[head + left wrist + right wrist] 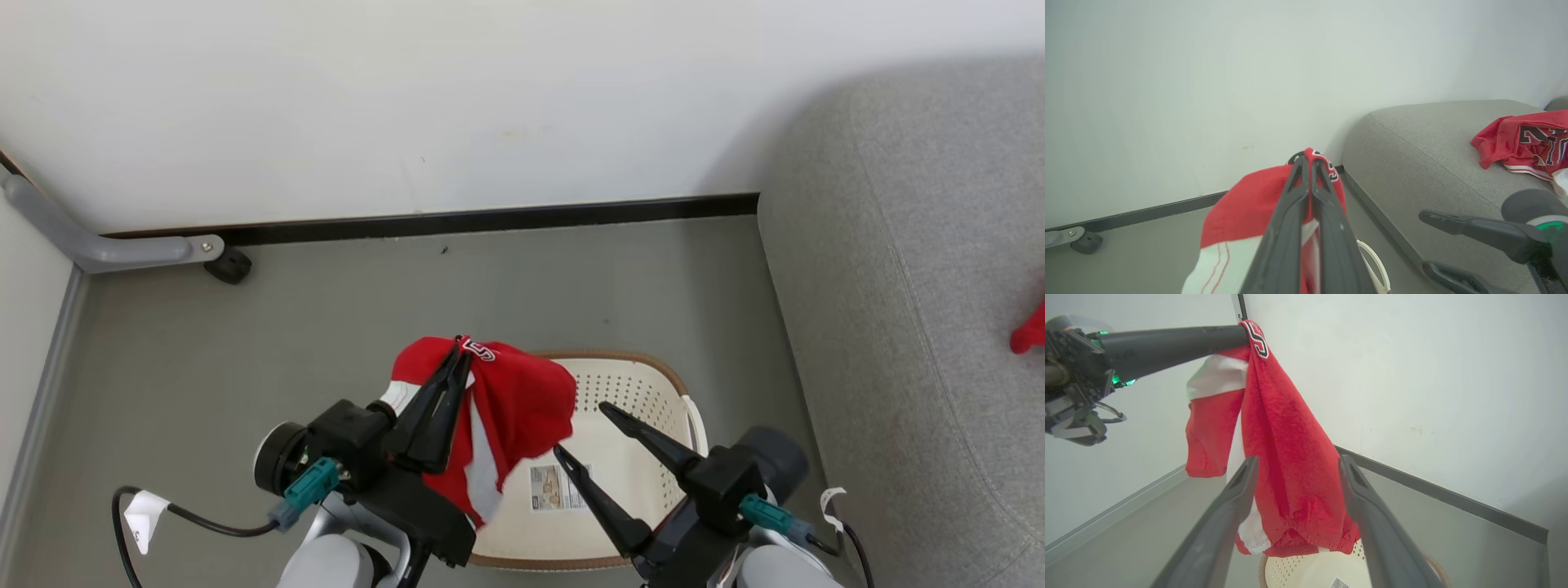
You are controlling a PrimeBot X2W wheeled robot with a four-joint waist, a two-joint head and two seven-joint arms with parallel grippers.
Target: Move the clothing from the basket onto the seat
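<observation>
Currently, the left gripper [463,347] is clamped fully closed on a red garment [514,400], which hangs from its fingertips above the basket [645,384]. The right gripper [581,428] is spread wide and empty, just beside this garment. A second red garment [1515,143] lies on the seat [898,286], well beyond the right gripper.

Bare floor [490,286] between basket [629,388] and wall [490,98], seat [914,310] close on the right, castor leg [229,265] far left.
</observation>
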